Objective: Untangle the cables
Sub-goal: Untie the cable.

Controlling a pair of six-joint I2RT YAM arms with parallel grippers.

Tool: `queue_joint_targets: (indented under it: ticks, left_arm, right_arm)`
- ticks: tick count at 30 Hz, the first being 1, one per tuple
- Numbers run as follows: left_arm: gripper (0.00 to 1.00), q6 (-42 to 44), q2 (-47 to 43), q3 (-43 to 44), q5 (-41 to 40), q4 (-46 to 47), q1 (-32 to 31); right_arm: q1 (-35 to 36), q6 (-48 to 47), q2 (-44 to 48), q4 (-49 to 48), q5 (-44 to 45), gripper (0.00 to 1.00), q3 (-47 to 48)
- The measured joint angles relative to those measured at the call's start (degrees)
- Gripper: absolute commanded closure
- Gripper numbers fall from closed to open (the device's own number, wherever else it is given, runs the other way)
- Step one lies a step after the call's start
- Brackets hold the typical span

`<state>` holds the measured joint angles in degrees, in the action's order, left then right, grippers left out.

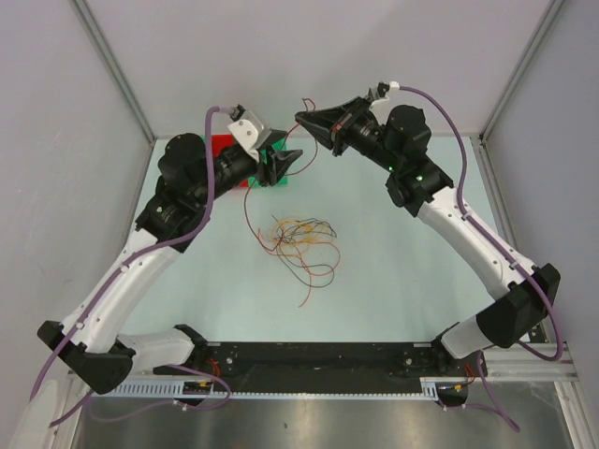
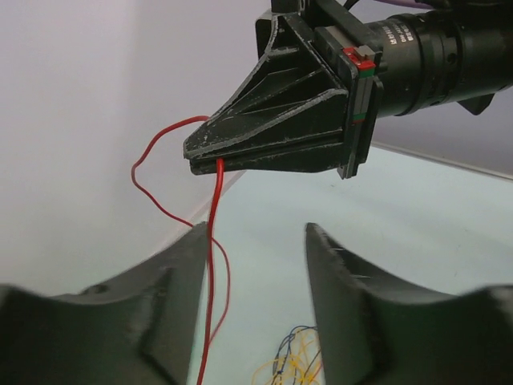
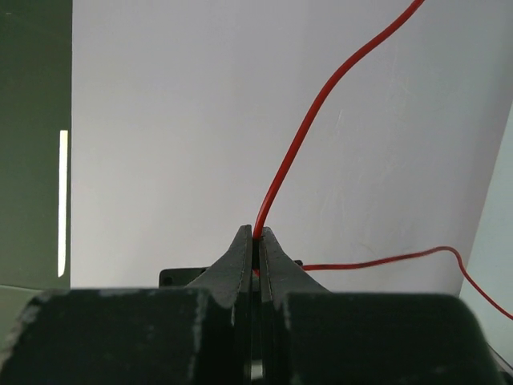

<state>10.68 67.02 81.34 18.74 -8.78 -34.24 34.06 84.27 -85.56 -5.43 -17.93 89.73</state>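
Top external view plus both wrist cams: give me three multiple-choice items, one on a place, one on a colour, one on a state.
1. Where does the loose pile of thin coloured wires lie?
A. in the middle of the pale green table
B. against the far wall
C. at the near edge

2. What colour is the wire pinched in the right end effector?
A. blue
B. red
C. yellow

3. How does the left end effector stand?
A. shut on a wire
B. open, fingers apart
C. out of view

Key:
1 A: the top view shows the pile mid-table.
2 B: the right wrist view shows a thin red wire rising from the closed fingertips.
3 B: the left wrist view shows a wide gap between its fingers.
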Motion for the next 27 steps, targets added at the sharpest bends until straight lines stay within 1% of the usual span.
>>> queue_joint_targets:
  ticks: [1,2,3,5,6,7,15,16,17,18,19,21,25,27]
  left_arm:
    - [0.69,-0.1,0.3,0.2,-0.2,0.0,-0.1]
    - [0.75,0.2,0.7,0.5,-0.5,0.0,-0.3]
    - [0.84,0.4,1.0,0.8,-0.8,0.1,-0.4]
    - [0.91,0.6,1.2,1.0,-1.4,0.2,-0.7]
    - [0.98,0.8,1.2,1.1,-1.9,0.2,-0.9]
    - [1.00,1.0,1.2,1.2,-2.2,0.2,-1.0]
    - [1.00,1.4,1.3,2.7,-3.6,0.1,-1.7]
    - [0.98,1.4,1.3,2.8,-3.6,0.2,-1.7]
    - [0.89,1.4,1.3,2.8,-3.6,0.1,-1.7]
    - [0.70,1.5,1.3,2.8,-3.6,0.1,-1.7]
    - [0.61,1.7,1.3,2.8,-3.5,0.0,-1.8]
    - [0.53,2.0,1.4,2.8,-3.6,-0.2,-1.8]
    - [0.52,2.5,1.3,2.4,-3.7,-0.2,-1.9]
    - [0.54,2.8,1.3,1.8,-4.2,-0.3,-1.9]
  right_arm:
    - [0.0,0.0,0.1,0.0,0.0,1.00,-0.2]
    - [0.0,0.0,0.2,0.0,0.0,1.00,-0.4]
    - [0.0,0.0,0.4,0.0,0.0,1.00,-0.6]
    - [0.0,-0.1,0.7,0.0,0.0,1.00,-0.9]
    - [0.0,-0.1,0.9,-0.1,-0.1,1.00,-1.1]
    - [0.0,0.0,1.0,-0.1,-0.2,1.00,-1.3]
    - [0.0,0.0,1.1,-0.8,-1.1,1.00,-3.1]
    - [0.0,0.1,1.1,-0.9,-1.1,1.00,-3.4]
    - [0.1,0.2,1.1,-0.9,-1.2,1.00,-3.7]
    - [0.1,0.2,1.1,-0.9,-1.2,1.00,-3.8]
    - [0.1,0.2,1.1,-0.9,-1.3,1.00,-3.9]
    - [0.1,0.2,1.1,-1.0,-1.4,1.00,-3.9]
    - [0.1,0.2,1.1,-1.1,-1.5,1.00,-3.9]
    - [0.1,0.2,1.1,-1.1,-1.5,1.00,-3.9]
